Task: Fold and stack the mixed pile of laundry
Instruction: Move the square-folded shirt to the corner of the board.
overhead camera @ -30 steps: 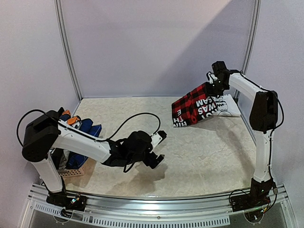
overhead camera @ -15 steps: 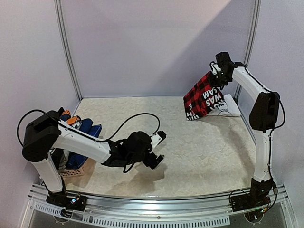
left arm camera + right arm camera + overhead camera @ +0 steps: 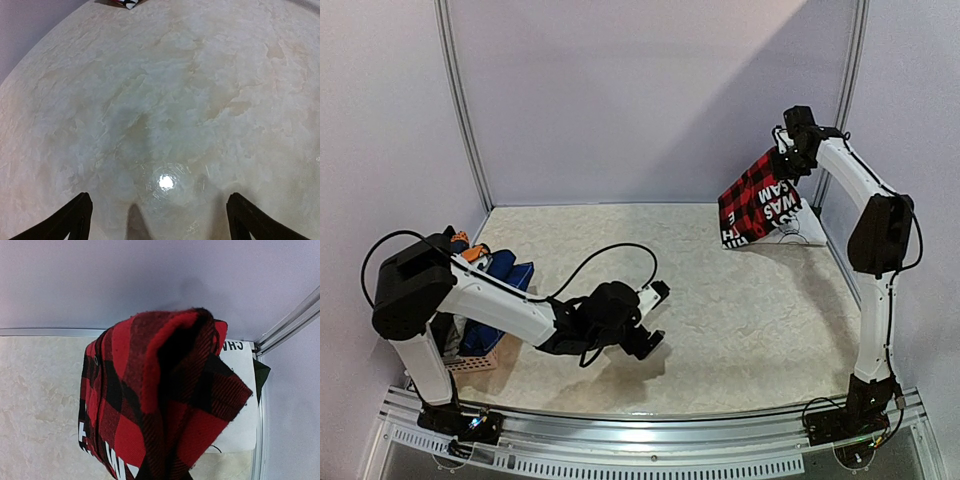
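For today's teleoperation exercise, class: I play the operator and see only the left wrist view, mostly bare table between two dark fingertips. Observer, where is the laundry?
Observer: The right end effector holds a red-black plaid shirt up in the far right corner.
Operator: Anything under it?
Observer: A white printed T-shirt lies flat on the table there.
Operator: And the rest?
Observer: The blue and orange-patterned garments sit heaped in a small woven basket beside the left arm's base.
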`<state>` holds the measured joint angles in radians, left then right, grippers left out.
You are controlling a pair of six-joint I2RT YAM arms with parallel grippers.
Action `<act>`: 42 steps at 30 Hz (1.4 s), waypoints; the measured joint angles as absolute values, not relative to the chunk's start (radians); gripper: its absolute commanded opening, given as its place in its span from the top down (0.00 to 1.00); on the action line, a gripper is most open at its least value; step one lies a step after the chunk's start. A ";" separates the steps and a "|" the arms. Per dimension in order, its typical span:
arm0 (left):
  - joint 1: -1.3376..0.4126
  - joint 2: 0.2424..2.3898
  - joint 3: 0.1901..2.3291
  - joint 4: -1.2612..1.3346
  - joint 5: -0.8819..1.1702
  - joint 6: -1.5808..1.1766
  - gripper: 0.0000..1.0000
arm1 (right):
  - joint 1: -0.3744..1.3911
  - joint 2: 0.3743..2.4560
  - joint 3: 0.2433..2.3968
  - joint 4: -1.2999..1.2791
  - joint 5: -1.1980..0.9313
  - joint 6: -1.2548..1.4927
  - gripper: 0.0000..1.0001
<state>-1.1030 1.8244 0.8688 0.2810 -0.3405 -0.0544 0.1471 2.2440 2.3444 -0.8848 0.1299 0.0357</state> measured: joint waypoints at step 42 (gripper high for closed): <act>-1.103 1.851 0.841 0.336 -0.305 -0.054 0.05 | -0.054 2.511 2.348 -0.592 0.261 -0.021 0.68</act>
<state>-1.1027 1.8507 0.8410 0.3363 -0.3054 -0.0536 -0.0540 2.5107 2.3478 -0.5922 0.2607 -0.0208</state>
